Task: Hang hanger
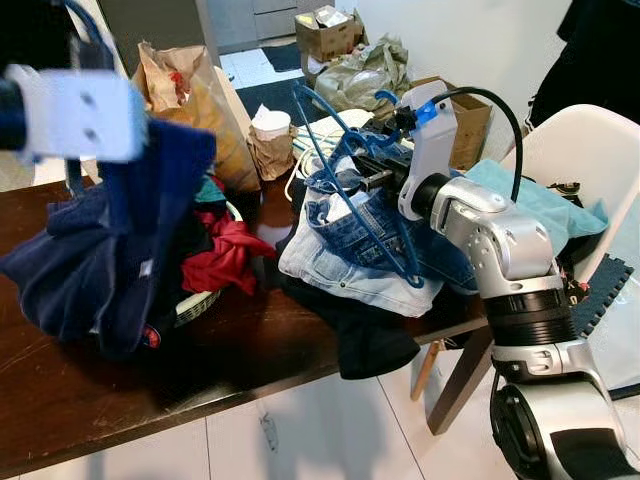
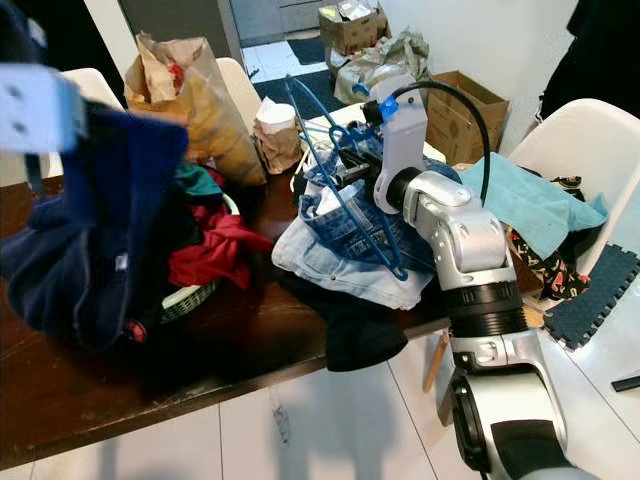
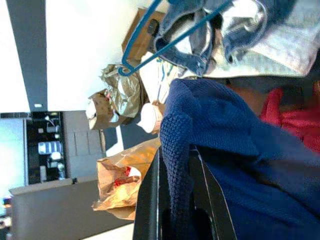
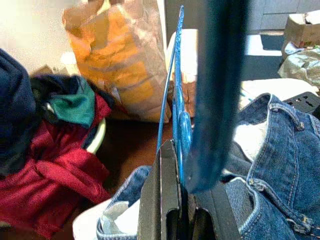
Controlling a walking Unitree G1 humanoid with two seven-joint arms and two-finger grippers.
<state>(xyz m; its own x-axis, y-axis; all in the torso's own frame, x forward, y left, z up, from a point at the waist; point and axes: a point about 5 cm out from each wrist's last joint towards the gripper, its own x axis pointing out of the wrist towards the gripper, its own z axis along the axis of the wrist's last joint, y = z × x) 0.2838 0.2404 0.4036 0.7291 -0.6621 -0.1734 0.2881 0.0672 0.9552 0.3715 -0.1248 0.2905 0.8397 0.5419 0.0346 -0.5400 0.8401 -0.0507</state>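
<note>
A blue plastic hanger [image 1: 352, 190] stands tilted over the jeans [image 1: 365, 245] on the dark wooden table [image 1: 90, 385]. My right gripper [image 4: 181, 187] is shut on the hanger's edge, with the jeans just beneath. My left gripper [image 3: 175, 195] is raised at the left and shut on a navy knit sweater [image 1: 120, 240], which hangs down over the clothes pile. The left wrist view looks past the sweater [image 3: 240, 165] to the hanger [image 3: 165, 42] and jeans.
A basket with red [image 1: 225, 255] and teal clothes sits mid-table. Brown paper bags [image 1: 195, 105] stand behind it. A white chair [image 1: 575, 165] with a teal cloth stands at the right. Cardboard boxes [image 1: 330, 35] lie on the floor beyond. A dark garment [image 1: 365, 335] hangs over the table's front edge.
</note>
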